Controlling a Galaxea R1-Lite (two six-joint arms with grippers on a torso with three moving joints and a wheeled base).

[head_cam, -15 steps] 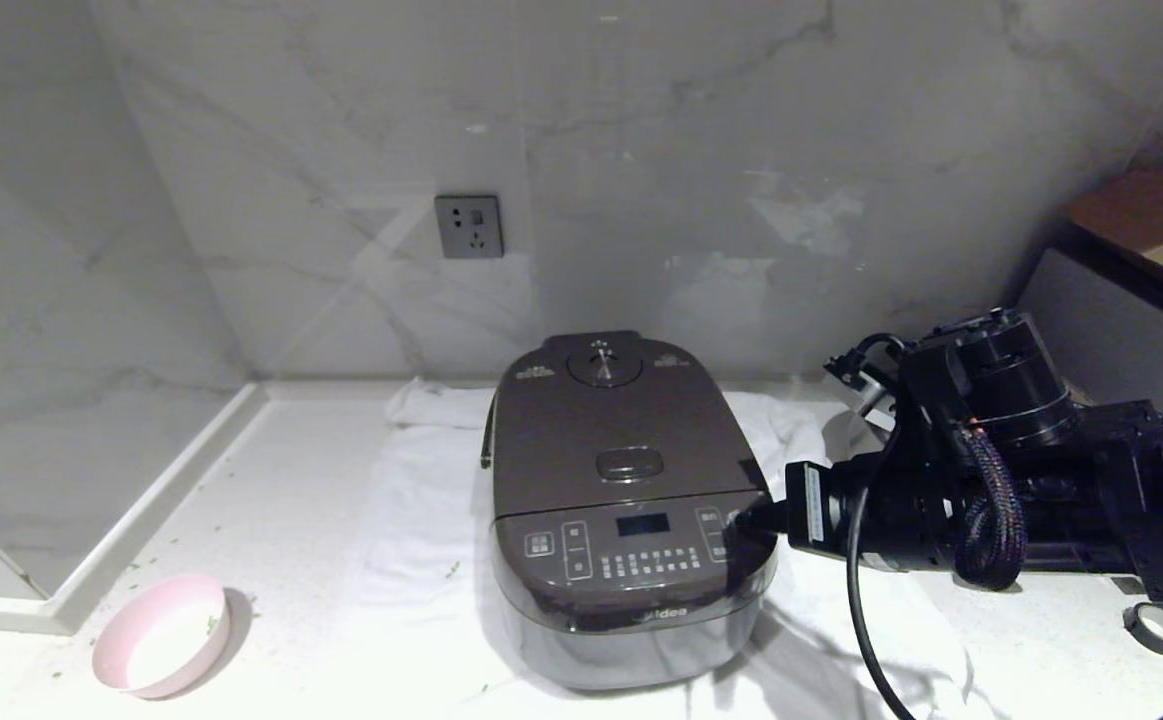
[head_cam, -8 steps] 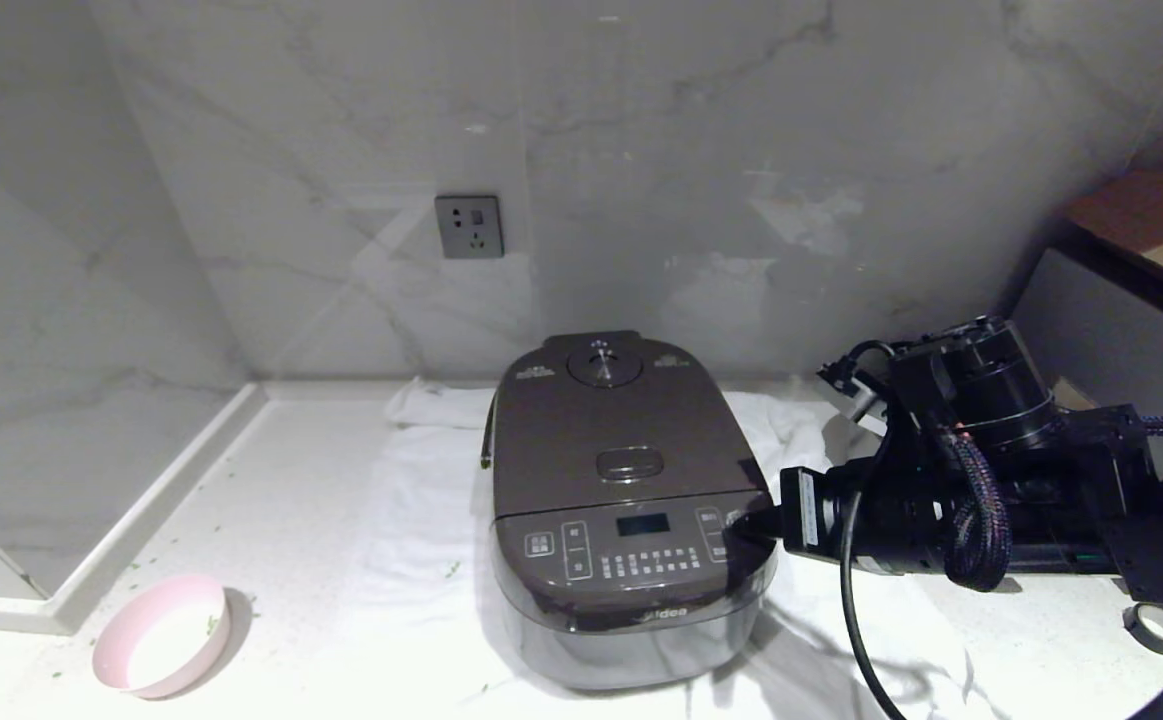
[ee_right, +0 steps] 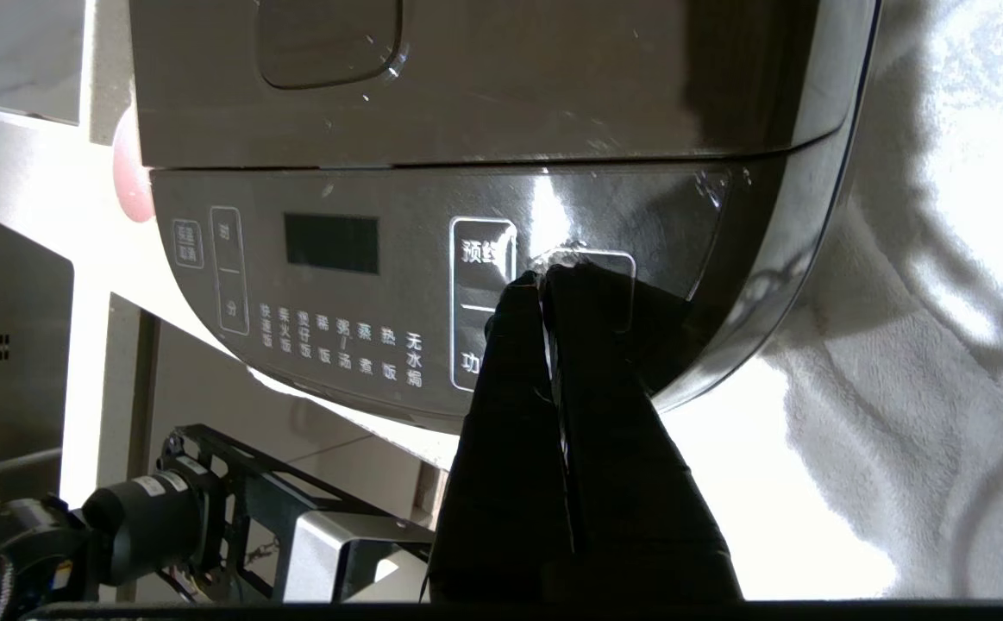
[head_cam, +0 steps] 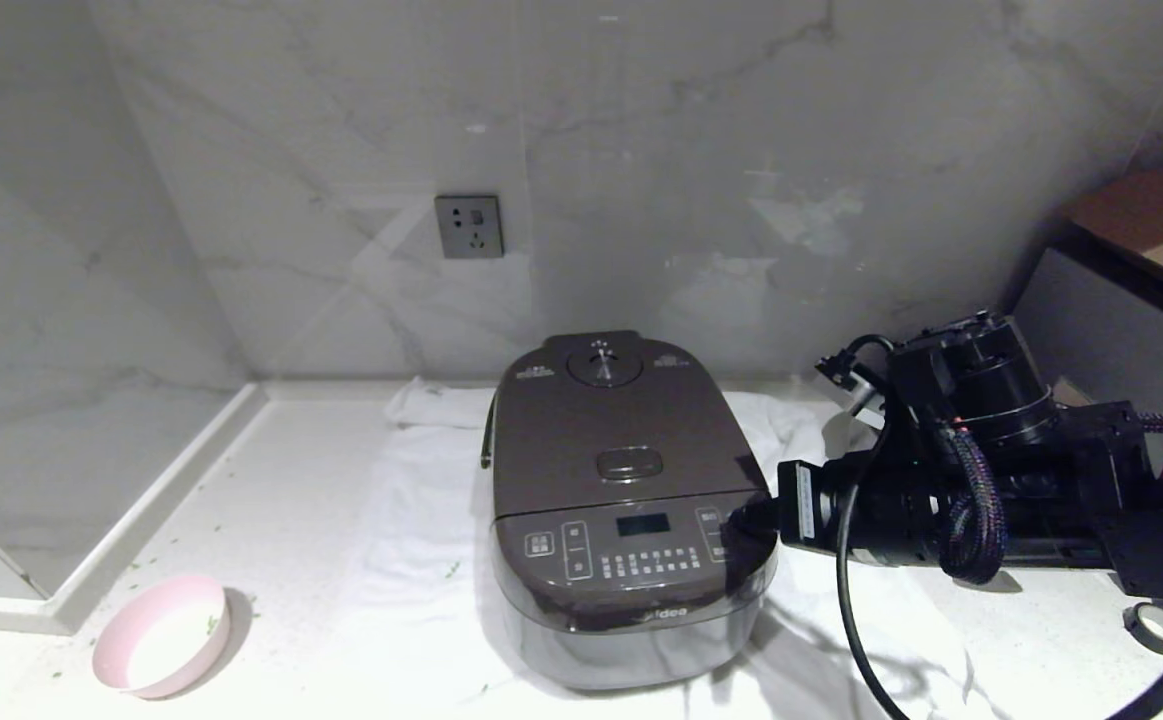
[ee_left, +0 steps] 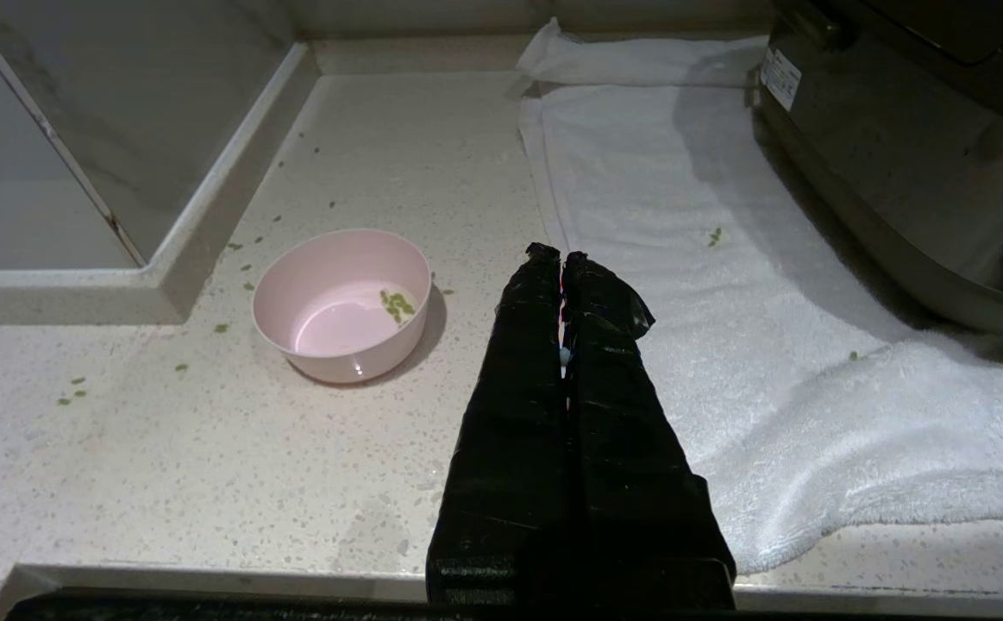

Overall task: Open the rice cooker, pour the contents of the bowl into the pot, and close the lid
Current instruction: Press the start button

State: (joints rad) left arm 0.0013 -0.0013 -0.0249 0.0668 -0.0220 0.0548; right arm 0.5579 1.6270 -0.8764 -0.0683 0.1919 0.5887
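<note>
The rice cooker point(head_cam: 631, 510) is seen on a white towel point(head_cam: 411, 520) spread over the speckled counter point(head_cam: 271, 480), in front of the marble wall. Its lid point(head_cam: 621, 430) is shut. The right gripper point(head_cam: 746, 518) is held slanting down at the right end of the front button panel point(head_cam: 631, 550); in the right wrist view its jaws are pressed together with nothing between them, the tips at a button there. The bowl point(head_cam: 161, 635) is placed at the near left of the counter, well apart from the cooker, and a few green bits point(ee_left: 396, 304) are seen inside it. The left gripper point(ee_left: 561, 259), also closed and empty, is held raised between bowl and towel.
</note>
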